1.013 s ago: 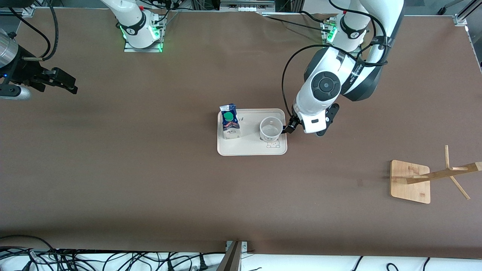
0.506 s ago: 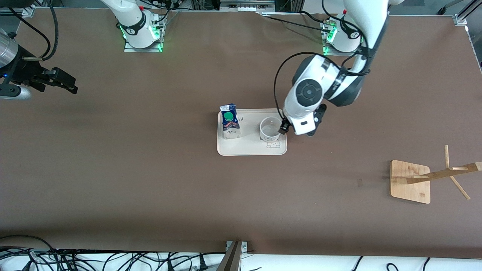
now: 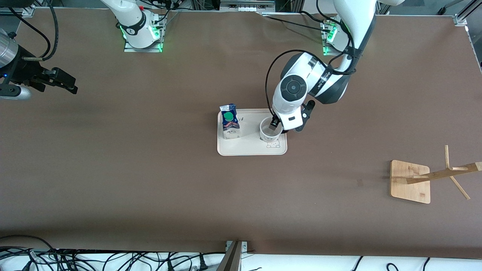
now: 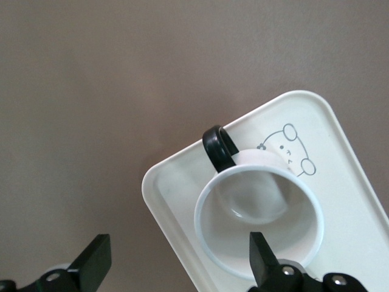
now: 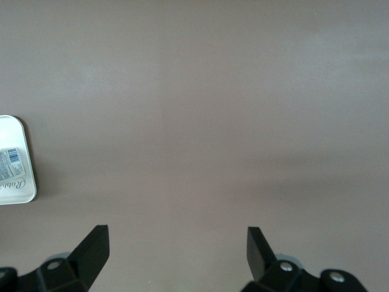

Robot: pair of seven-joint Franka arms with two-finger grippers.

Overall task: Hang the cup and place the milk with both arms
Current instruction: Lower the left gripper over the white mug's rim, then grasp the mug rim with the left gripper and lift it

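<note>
The white cup (image 3: 269, 131) stands upright on a cream tray (image 3: 248, 148), at the tray's end toward the left arm. Its black loop handle (image 4: 219, 149) shows in the left wrist view, where the cup (image 4: 258, 213) is seen from above. My left gripper (image 3: 280, 127) hangs open over the cup's rim. One of its fingers (image 4: 261, 258) is over the cup's mouth, the other over bare table beside the tray (image 4: 340, 140). The milk (image 3: 229, 126), blue and white with a green cap, stands at the tray's other end. My right gripper (image 3: 66, 81) waits open over bare table at the right arm's end.
A wooden rack with a square base (image 3: 410, 181) and slanted pegs (image 3: 452, 172) stands toward the left arm's end, nearer the front camera. A white thing with a barcode label (image 5: 13, 170) shows at the edge of the right wrist view. Cables lie along the table's front edge.
My left arm has swung toward the tray, bringing its open gripper from beside the tray to over the cup's rim. The right arm has not moved.
</note>
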